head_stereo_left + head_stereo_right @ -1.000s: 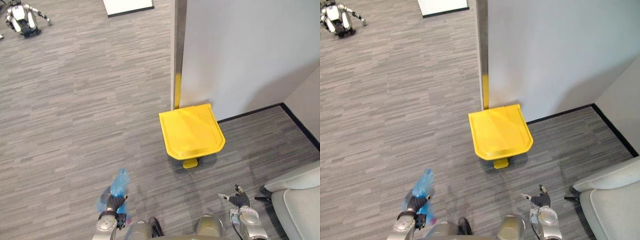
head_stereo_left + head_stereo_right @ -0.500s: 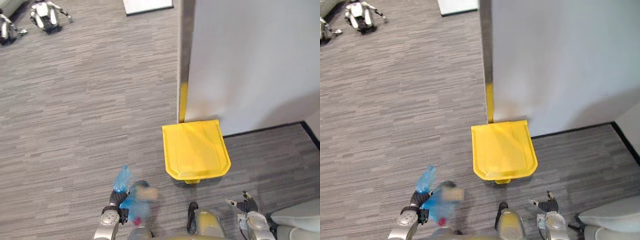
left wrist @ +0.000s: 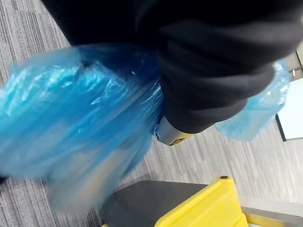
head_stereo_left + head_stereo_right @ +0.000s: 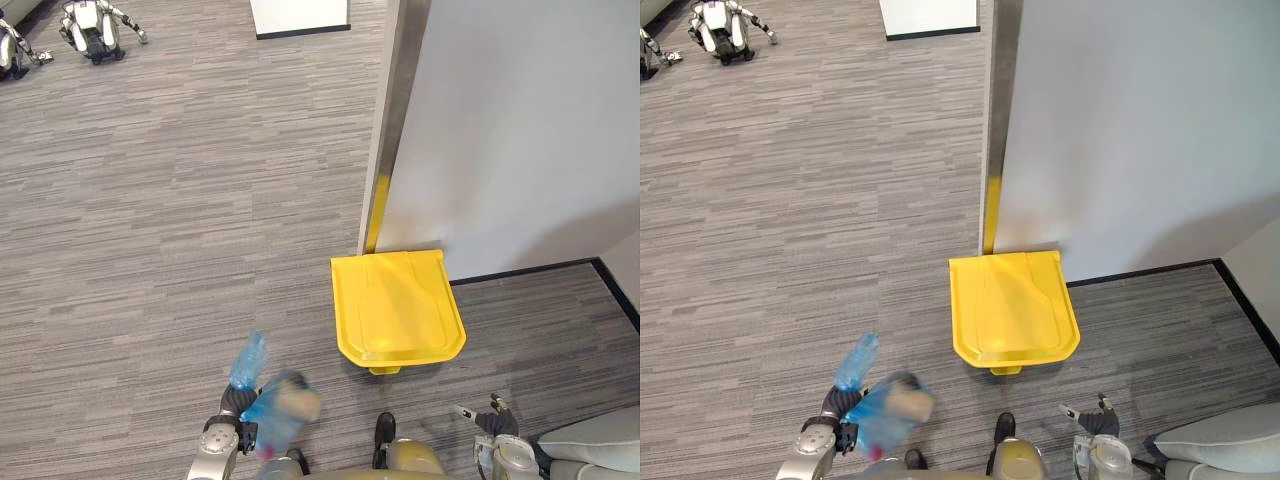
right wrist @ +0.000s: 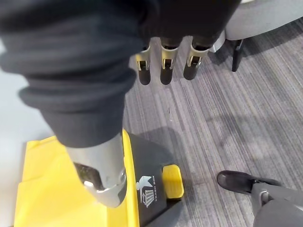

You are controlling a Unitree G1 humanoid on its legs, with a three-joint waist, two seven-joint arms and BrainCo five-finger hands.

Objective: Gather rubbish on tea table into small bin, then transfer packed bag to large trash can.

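Seen from the robot's head, looking down, a grey striped carpet (image 4: 150,220) covered the floor. A large trash can (image 4: 398,308) with a bright yellow lid stood against the foot of a white wall (image 4: 520,130), beside a metal post (image 4: 395,100) at the wall's corner. Its lid was down, and a small yellow pedal (image 5: 173,182) stuck out at the base of its dark body, on the side facing the robot. At the lower left, near the can but apart from it, the left hand (image 4: 238,408) had its fingers closed round the gathered neck of a blue plastic bag (image 4: 278,408). A twisted tail of the bag stood up above the hand, and the full part bulged beside it, off the floor, with something pale tan showing through the plastic. The bag was blurred, so its contents could not be made out. At the lower right, the right hand (image 4: 491,424) hung with its fingers (image 5: 163,71) straight and loose, holding nothing. A light grey seat (image 4: 590,450) sat just beyond it in the corner. Far across the floor, at the upper left, two other silver and black robots (image 4: 95,22) lay on the carpet, and a white panel (image 4: 300,15) stood at the top edge.
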